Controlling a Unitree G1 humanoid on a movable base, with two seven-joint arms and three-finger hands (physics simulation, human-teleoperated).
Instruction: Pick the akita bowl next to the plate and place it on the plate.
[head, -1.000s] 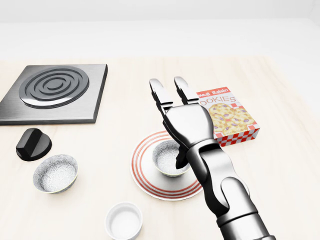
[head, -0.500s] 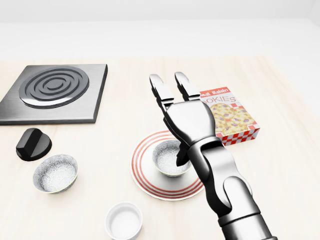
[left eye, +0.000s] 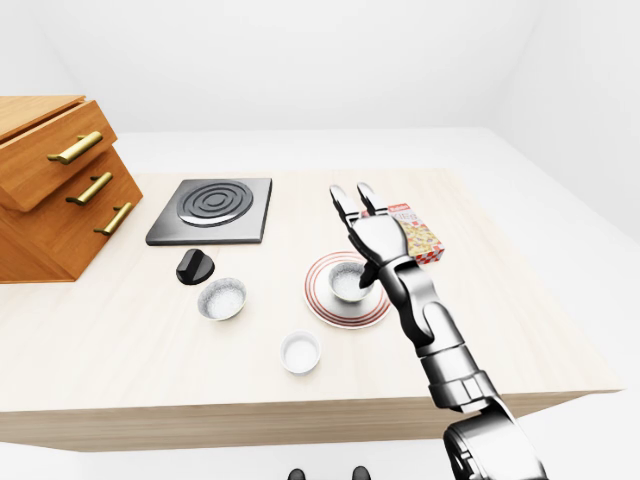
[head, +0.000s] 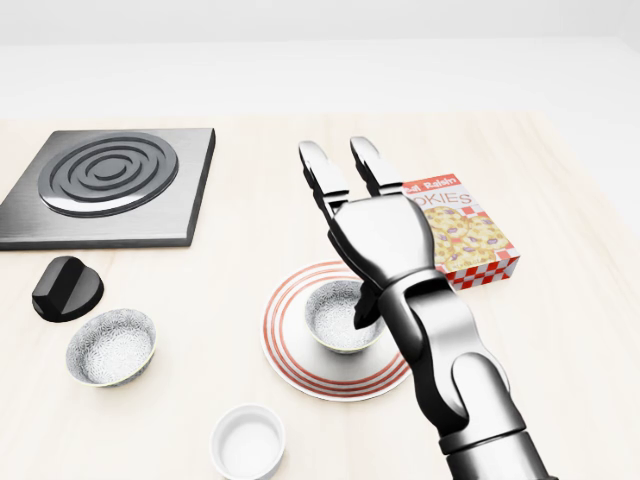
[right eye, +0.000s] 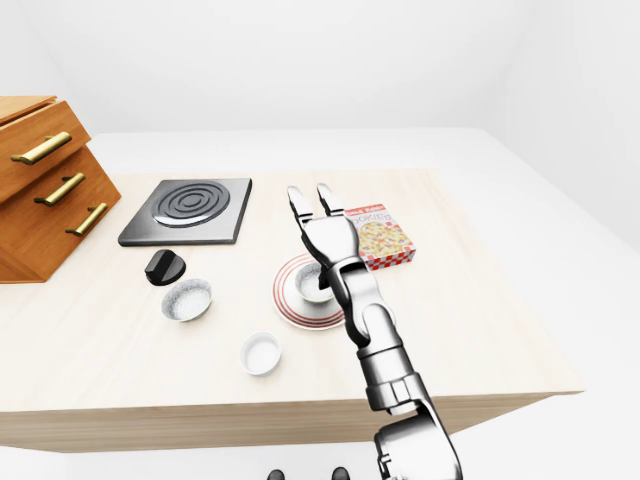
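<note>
The akita bowl (head: 333, 318), speckled grey and white, sits upright in the middle of the red-ringed plate (head: 290, 358) in the head view. My right hand (head: 345, 215) hovers just above and to the right of it, open. Two fingers (head: 318, 172) stretch toward the top of the view. The thumb (head: 366, 308) hangs down by the bowl's right rim; I cannot tell if it touches. Nothing is held. My forearm covers the plate's right side. My left hand shows only its fingertips, at the bottom edge of both eye views.
A second speckled bowl (head: 111, 346) and a black knob (head: 66, 287) lie left of the plate. A white ramekin (head: 247, 441) is below, a cookie box (head: 462, 238) to the right, a stove plate (head: 110, 185) top left. A wooden drawer cabinet (left eye: 50, 190) stands far left.
My right hand has lifted slightly and drifted a little to the right, fingers still spread. The bowl stays put on the plate.
</note>
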